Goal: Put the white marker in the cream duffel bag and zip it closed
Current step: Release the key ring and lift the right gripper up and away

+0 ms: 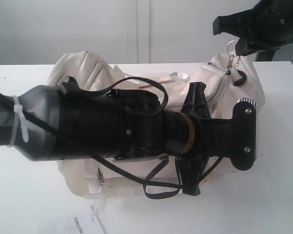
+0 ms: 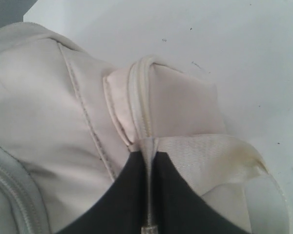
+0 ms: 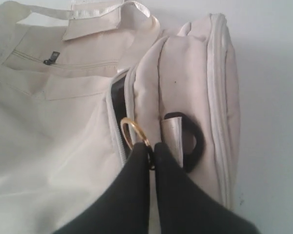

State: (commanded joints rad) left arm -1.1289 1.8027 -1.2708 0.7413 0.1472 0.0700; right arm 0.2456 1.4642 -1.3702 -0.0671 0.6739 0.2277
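A plain white table [image 1: 283, 195] stands before a bare white wall [image 1: 63, 29]. A large, soft cream duffel bag [image 1: 219, 85] lies on the table, and a white printed paper tag [image 1: 83, 222] rests just beside its near side. The left gripper [image 2: 149, 163] is at one end of the bag, its black fingers [image 2: 185, 204] pressed together on a narrow cream zip strip [image 2: 139, 97]. The right gripper [image 3: 151, 148] is at the bag's zip, its fingers squeezed tight on the round gold ring pull [image 3: 132, 129], with a sliver of dark lining [image 3: 117, 92] showing beside the ring
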